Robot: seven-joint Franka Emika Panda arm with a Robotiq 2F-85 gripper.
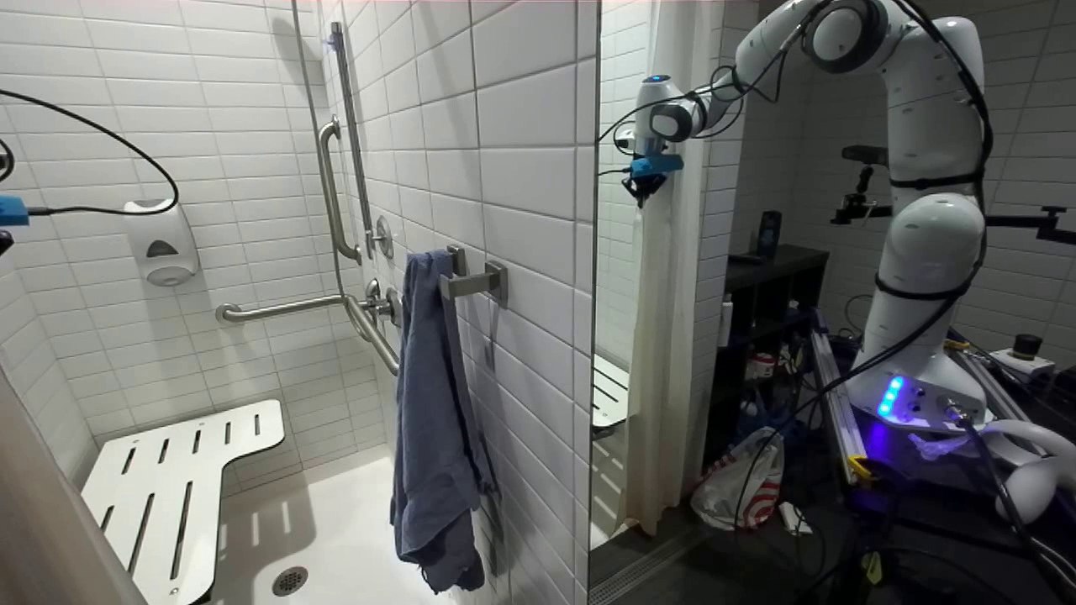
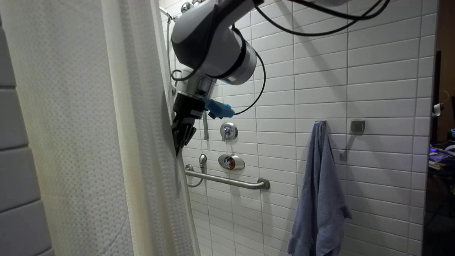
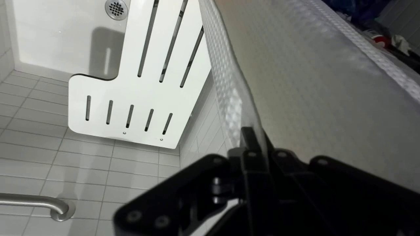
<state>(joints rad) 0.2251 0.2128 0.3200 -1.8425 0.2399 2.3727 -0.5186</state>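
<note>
Along the free edge of the pale shower curtain (image 2: 117, 135), the black gripper (image 3: 259, 139) has its jaws nearly together on the fabric, which the wrist view shows pinched between them. From there the curtain falls in long folds. Past it, a slotted white bench (image 3: 131, 91) sits against a tiled wall (image 3: 88, 160), near the floor drain (image 3: 116, 9). In an exterior view, a steel grab bar (image 2: 227, 180) runs below the shower controls (image 2: 233, 131), and near it a blue towel (image 2: 318, 199) hangs from a wall hook (image 2: 321, 122).
</note>
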